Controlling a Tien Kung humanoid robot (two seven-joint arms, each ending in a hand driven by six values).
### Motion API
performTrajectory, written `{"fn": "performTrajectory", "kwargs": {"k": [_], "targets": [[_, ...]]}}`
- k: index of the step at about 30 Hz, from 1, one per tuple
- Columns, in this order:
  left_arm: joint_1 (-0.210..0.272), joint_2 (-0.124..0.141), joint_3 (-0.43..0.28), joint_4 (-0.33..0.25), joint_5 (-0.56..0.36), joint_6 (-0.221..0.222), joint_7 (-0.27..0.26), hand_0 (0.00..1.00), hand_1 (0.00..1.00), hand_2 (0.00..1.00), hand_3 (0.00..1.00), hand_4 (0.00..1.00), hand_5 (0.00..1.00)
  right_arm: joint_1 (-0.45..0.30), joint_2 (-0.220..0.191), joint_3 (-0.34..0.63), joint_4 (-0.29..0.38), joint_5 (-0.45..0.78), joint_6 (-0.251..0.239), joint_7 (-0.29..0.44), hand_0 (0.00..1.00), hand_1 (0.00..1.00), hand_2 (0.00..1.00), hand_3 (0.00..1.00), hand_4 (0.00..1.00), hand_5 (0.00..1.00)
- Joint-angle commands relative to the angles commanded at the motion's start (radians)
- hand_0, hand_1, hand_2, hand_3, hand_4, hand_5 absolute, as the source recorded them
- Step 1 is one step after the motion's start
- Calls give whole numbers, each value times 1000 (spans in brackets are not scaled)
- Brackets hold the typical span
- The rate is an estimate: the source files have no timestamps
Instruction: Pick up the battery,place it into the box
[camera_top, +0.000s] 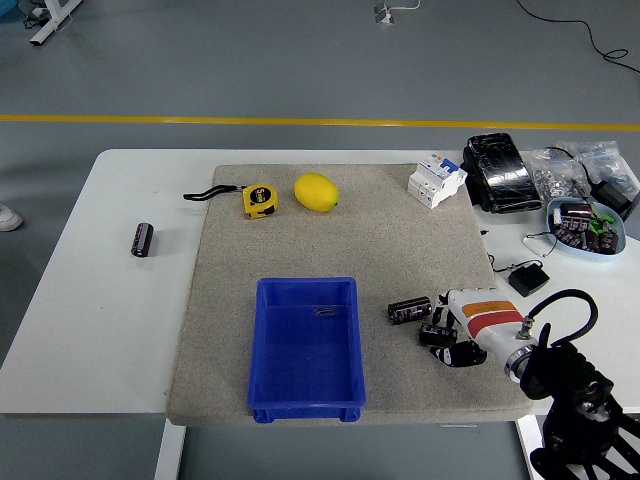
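One battery (410, 310) lies on the mat (390, 240), at three o'clock from the blue box (306, 345). Just at its four o'clock hovers the right hand (455, 335), fingers curled loosely downward, holding a second battery. Another battery (143, 239) sits far off at nine o'clock.

Battery (410, 310) right of box (306, 347)

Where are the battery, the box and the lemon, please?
battery (409, 309), head view, middle of its side.
box (306, 403), head view, near wall.
lemon (316, 192), head view, middle of its peel.
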Motion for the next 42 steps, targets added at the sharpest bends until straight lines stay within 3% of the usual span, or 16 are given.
{"fn": "performTrajectory", "kwargs": {"k": [13,30,31,36,37,42], "targets": [[-1,0,-1,0,3,-1,0,707,683,723,629,652,658,11,16,-9,-22,0,-19,0,177,296,475,502,884,299],[-1,1,-2,-1,5,-3,2,704,683,723,628,652,658,15,21,-22,-24,0,-28,1,148,273,462,485,884,313],[-1,1,-3,-1,6,-3,2,704,683,723,628,652,658,14,21,-24,-25,0,-34,3,121,258,442,471,897,266],[0,1,-5,-1,11,-5,5,704,683,723,628,652,658,12,23,-28,-33,0,-44,5,121,258,442,471,897,266],[1,1,-6,-1,11,-5,5,704,683,723,628,651,657,11,24,-29,-34,0,-46,6,107,245,424,468,944,200],[4,1,-8,-2,17,-6,7,704,683,723,628,651,657,11,24,-33,-39,0,-51,7,107,245,424,468,944,200]]}}
